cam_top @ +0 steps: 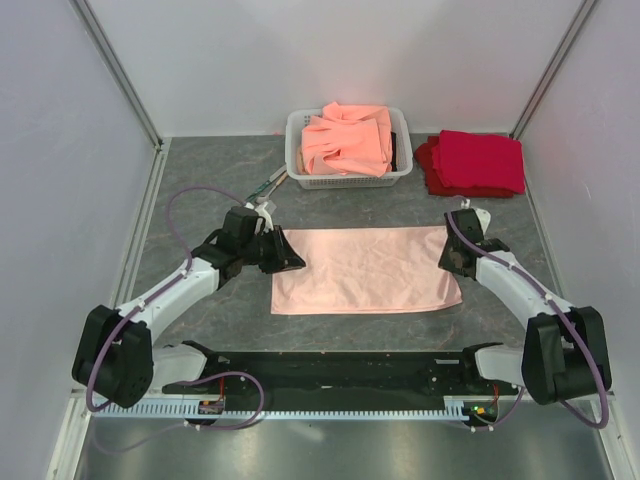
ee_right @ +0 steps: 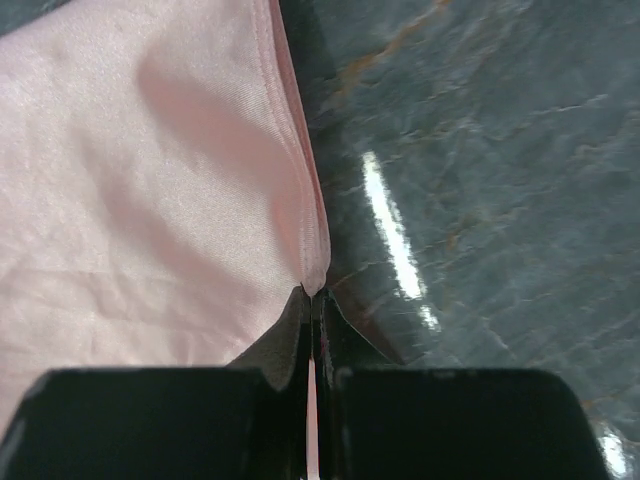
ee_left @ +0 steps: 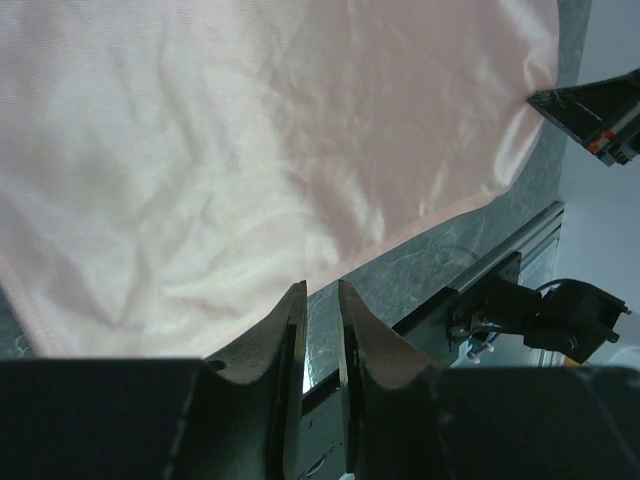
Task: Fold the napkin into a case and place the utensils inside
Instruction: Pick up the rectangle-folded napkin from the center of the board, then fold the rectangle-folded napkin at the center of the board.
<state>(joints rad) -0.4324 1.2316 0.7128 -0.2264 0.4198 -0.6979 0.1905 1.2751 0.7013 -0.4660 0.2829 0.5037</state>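
The napkin [cam_top: 365,268] lies spread flat in the middle of the desk [cam_top: 200,190], a pale pink sheet wider than it is deep in the top view. Its surface is lightly creased.

At the napkin's 3 o'clock edge, the right end effector [cam_top: 450,262] is closed on the cloth. In the right wrist view its fingers [ee_right: 285,345] meet on the hem. The napkin [ee_right: 150,180] is drawn up there into a small pinched ridge, with a thin pink sliver showing between the pads, and bare grey desk [ee_right: 480,150] lies to the other side.

At about 9 to 10 o'clock of the napkin, the left end effector [cam_top: 297,262] sits at the cloth's left border. In the left wrist view the left end effector [ee_left: 320,295] has its two fingers a narrow slit apart. Only the desk and the dark rail show in that gap. The napkin's [ee_left: 250,150] edge runs just past the fingertips, and no cloth is seen between them.

Farther out, at about 10 to 11 o'clock, the utensils [cam_top: 271,185] lie beside a white basket [cam_top: 350,181]. They are thin greenish pieces, too small to make out singly. The basket stands at 12 o'clock of the napkin and is heaped with orange-salmon cloths [cam_top: 345,140]. At 1 to 2 o'clock, near the basket's right end, is a stack of deep red folded cloths [cam_top: 475,162].
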